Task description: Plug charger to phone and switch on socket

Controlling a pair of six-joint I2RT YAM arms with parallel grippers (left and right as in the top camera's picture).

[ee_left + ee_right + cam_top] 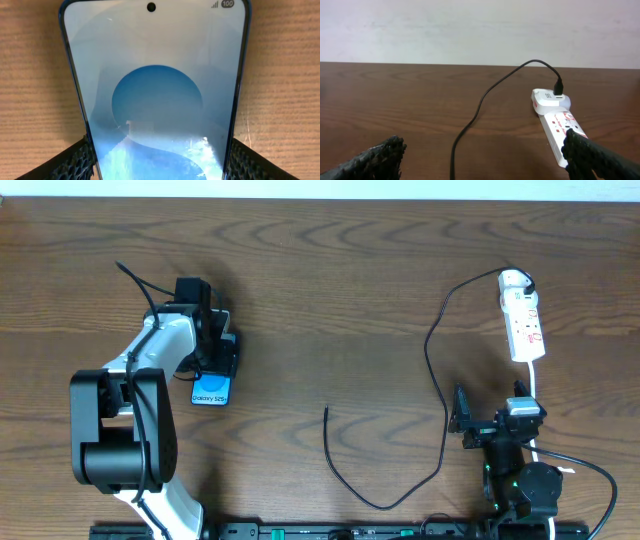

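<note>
The phone (pixel 211 390) lies flat at the left of the table, and its blue screen (pixel 157 100) fills the left wrist view. My left gripper (pixel 210 345) reaches over it, its fingers (pixel 80 157) pressed to both long edges, shut on the phone. The charger (pixel 436 385), a thin black cable, runs from the socket (pixel 522 315) in a long loop to its free end (pixel 326 411) at mid-table. My right gripper (pixel 490 418) stands open just in front of the socket (pixel 557 120), the cable (pixel 470 122) passing outside its fingers (pixel 380 157).
The socket's white cord (pixel 537 385) runs toward the right arm's base. Thick black robot cables (pixel 590 470) lie at the near right edge. Bare wooden table (pixel 330 300) lies between the arms.
</note>
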